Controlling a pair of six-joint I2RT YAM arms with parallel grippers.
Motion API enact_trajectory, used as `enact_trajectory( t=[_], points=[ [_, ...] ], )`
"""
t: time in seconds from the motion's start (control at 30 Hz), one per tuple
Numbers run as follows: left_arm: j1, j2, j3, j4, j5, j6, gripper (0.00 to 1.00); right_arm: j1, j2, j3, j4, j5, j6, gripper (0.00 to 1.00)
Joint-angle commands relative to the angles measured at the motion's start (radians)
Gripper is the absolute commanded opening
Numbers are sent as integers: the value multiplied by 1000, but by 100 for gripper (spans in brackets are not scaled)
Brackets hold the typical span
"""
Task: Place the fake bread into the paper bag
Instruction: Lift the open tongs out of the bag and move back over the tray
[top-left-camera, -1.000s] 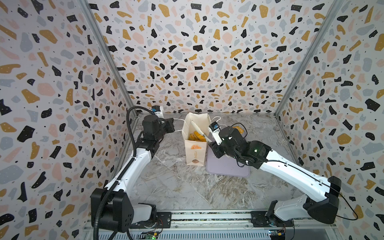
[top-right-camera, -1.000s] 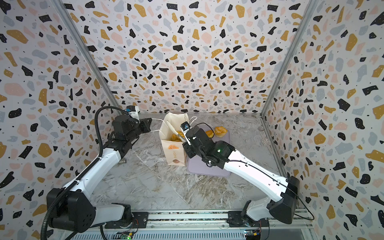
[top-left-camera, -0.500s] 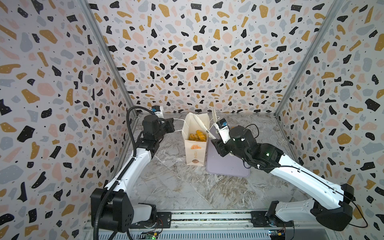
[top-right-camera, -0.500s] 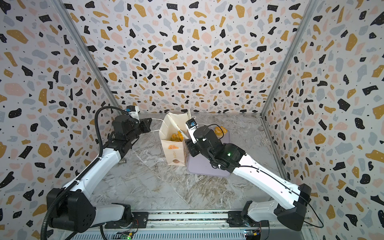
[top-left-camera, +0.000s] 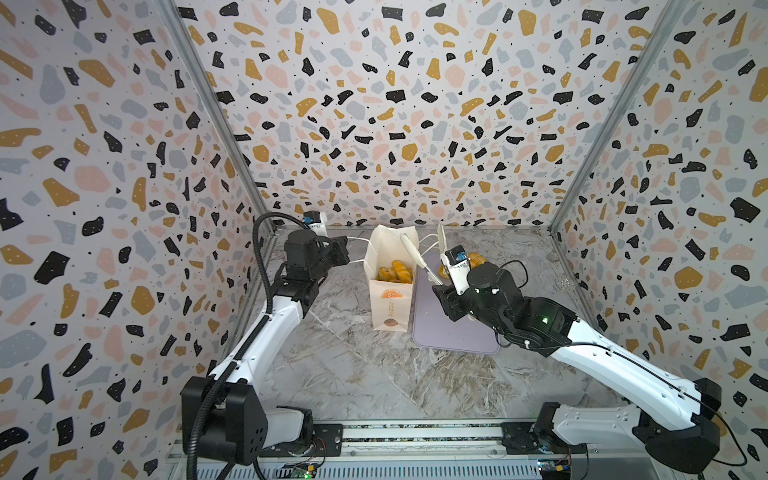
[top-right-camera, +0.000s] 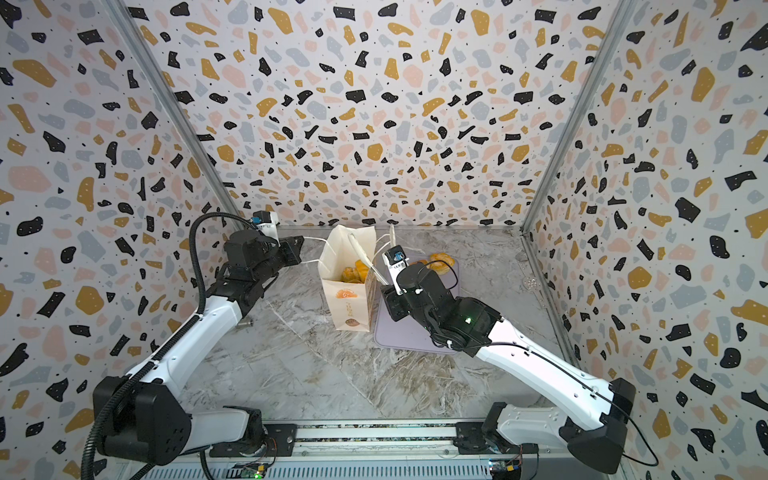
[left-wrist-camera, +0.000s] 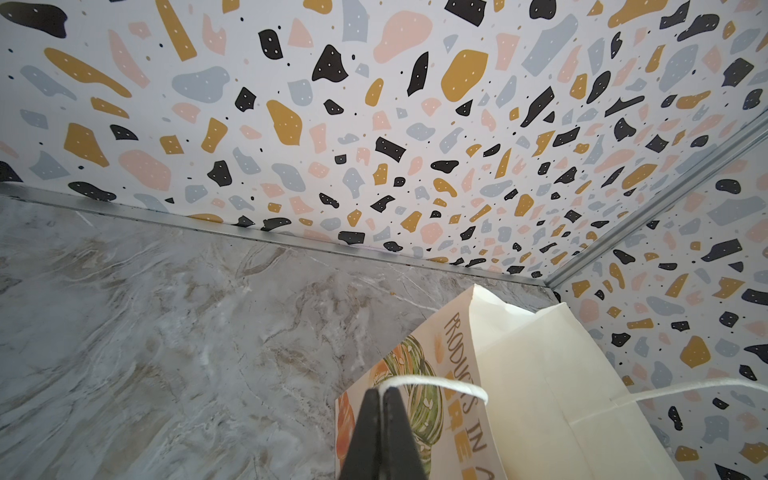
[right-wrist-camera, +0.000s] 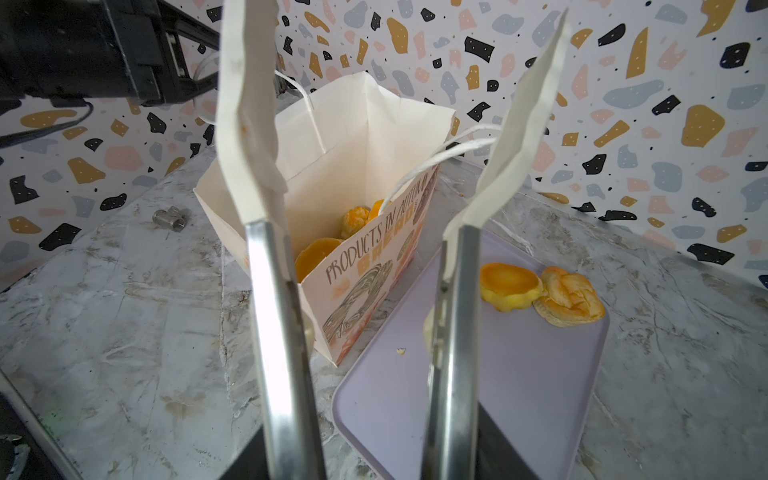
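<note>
Marble table (top-left-camera: 353, 374), speckled walls (top-left-camera: 374, 124); paper bag (top-left-camera: 390, 307) stands beside lilac tray (top-left-camera: 449, 332). The left gripper (left-wrist-camera: 380, 392) pinches the bag's string (left-wrist-camera: 436, 380); the right gripper (right-wrist-camera: 399, 41) gapes, empty.

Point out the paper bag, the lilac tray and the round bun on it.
paper bag (top-left-camera: 390, 309): top view, front wall.
lilac tray (right-wrist-camera: 519, 395): right wrist view, bare floor.
round bun (right-wrist-camera: 509, 284): right wrist view, orange top.

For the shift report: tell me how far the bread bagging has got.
Done: several breads lie inside the paper bag. In hand: the left gripper is shut on a string handle; the right gripper is open and empty by the bag's mouth. Left: a round bun and a pastry on the lilac tray.
</note>
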Motion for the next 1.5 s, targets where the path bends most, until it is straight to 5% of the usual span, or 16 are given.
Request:
enact_trajectory(
  t=[0.0,0.77,1.47],
  points=[
    [-4,-26,9,27,18,3,0,1,-66,-4,22,39,40,54],
    [-4,-21,11,22,4,13,0,-175,-183,-202,29,66,29,56],
    [-4,-18,15,15,-1,18,0,-392,-124,-368,172,-132,48,57]
  ],
)
